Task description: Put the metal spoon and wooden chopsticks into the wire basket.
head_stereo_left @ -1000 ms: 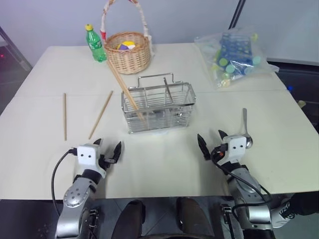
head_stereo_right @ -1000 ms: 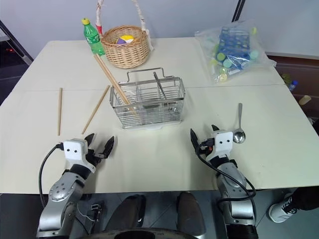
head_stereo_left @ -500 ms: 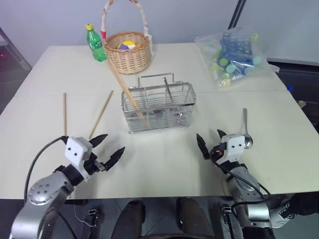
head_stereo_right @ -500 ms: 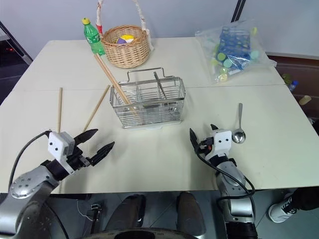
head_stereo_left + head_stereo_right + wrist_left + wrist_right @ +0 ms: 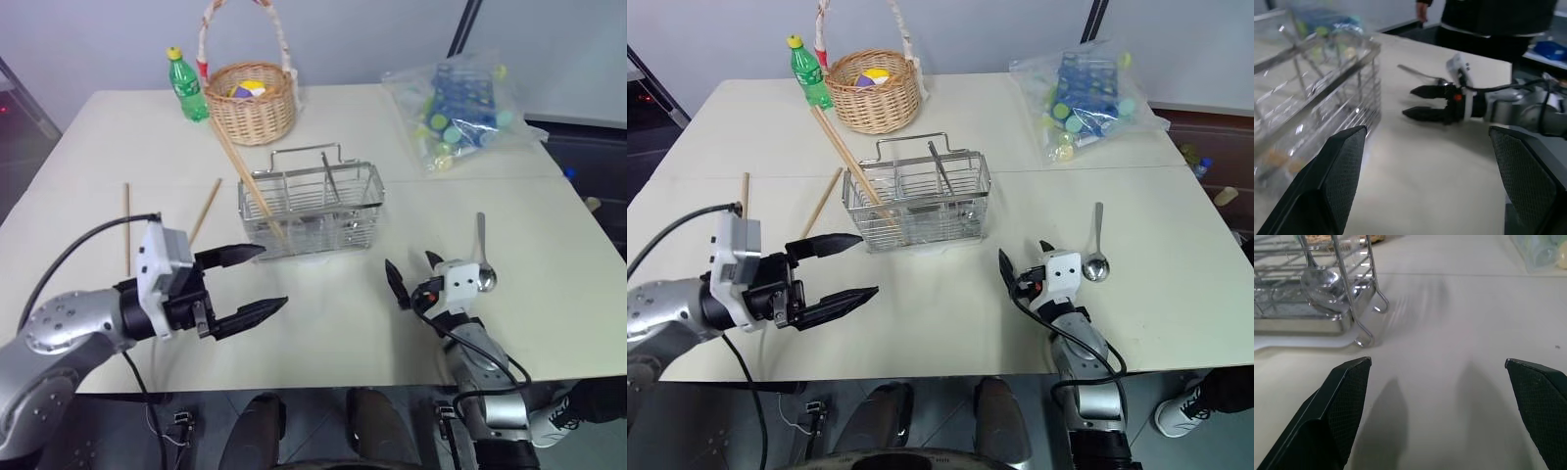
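Note:
The wire basket stands mid-table, with two of the wooden chopsticks leaning in its left end and a spoon inside it. Two more chopsticks lie flat to its left. The metal spoon lies on the table at the right. My left gripper hovers open above the table in front of the basket, pointing right. My right gripper rests open just left of the spoon, holding nothing. The left wrist view shows the basket, the right gripper and the spoon.
A round wicker basket and a green bottle stand at the back left. At the back right lies a clear plastic bag of colourful items. A person in dark clothing stands beyond the table.
My left arm has lifted off the table's front edge and swung towards the middle, its open gripper now pointing sideways. The right arm has stayed put.

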